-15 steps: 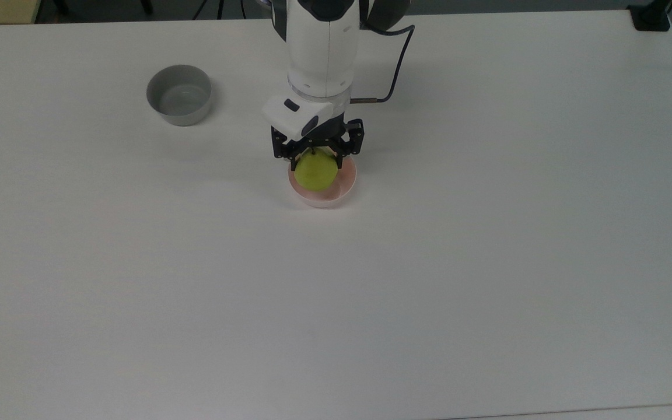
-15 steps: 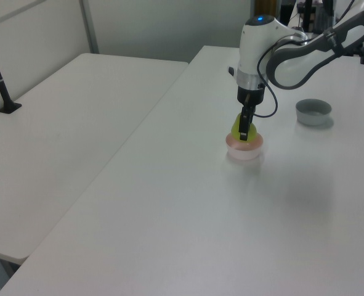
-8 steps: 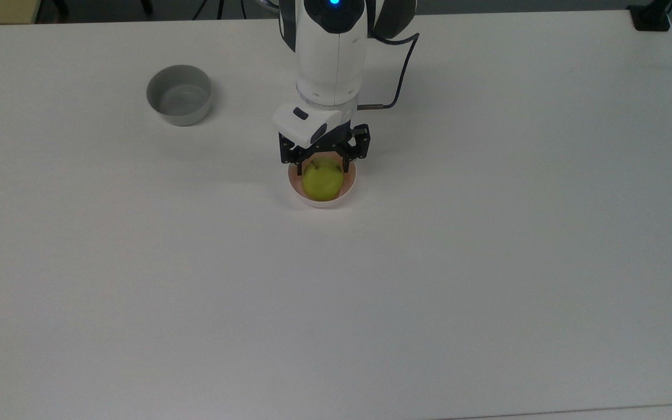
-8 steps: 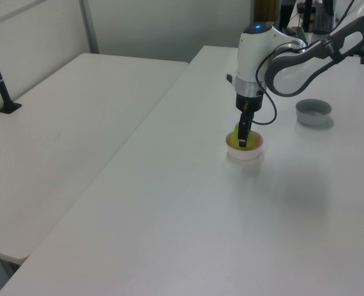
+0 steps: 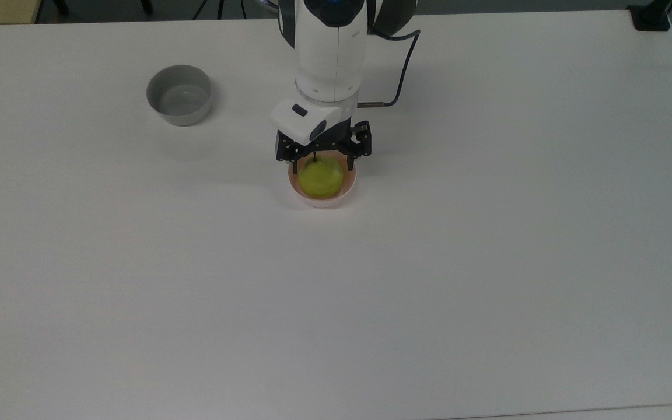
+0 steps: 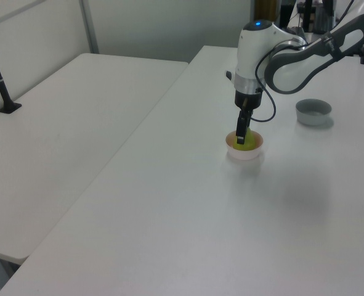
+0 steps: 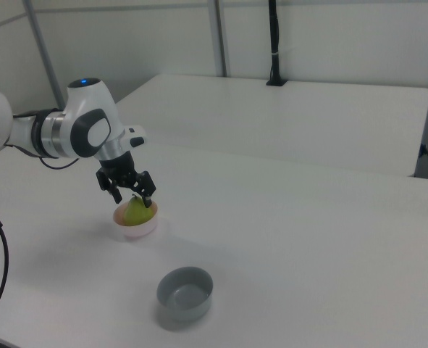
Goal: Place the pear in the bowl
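The yellow-green pear (image 5: 319, 178) rests inside the pale pink bowl (image 5: 325, 202) near the middle of the white table, its dark stem pointing up. My gripper (image 5: 321, 161) hangs just above the pear's top and stands open, one black finger on each side and apart from the fruit. In the right view the pear (image 7: 135, 211) sits in the bowl (image 7: 135, 231) below the spread gripper (image 7: 132, 196). The left view shows the gripper (image 6: 241, 137) edge-on over the pear (image 6: 247, 143) in the bowl (image 6: 246, 153).
A grey bowl (image 5: 179, 95) of like size stands at the top view's upper left, well apart from the pink one; it shows as the grey bowl (image 7: 185, 293) and grey bowl (image 6: 313, 112) too. A black cable (image 5: 401, 70) trails behind the arm. White table all around.
One second ago the pear hung in the shut gripper over the bowl. It has since gone down into the bowl, the fingers have spread, and the gripper has lifted a little.
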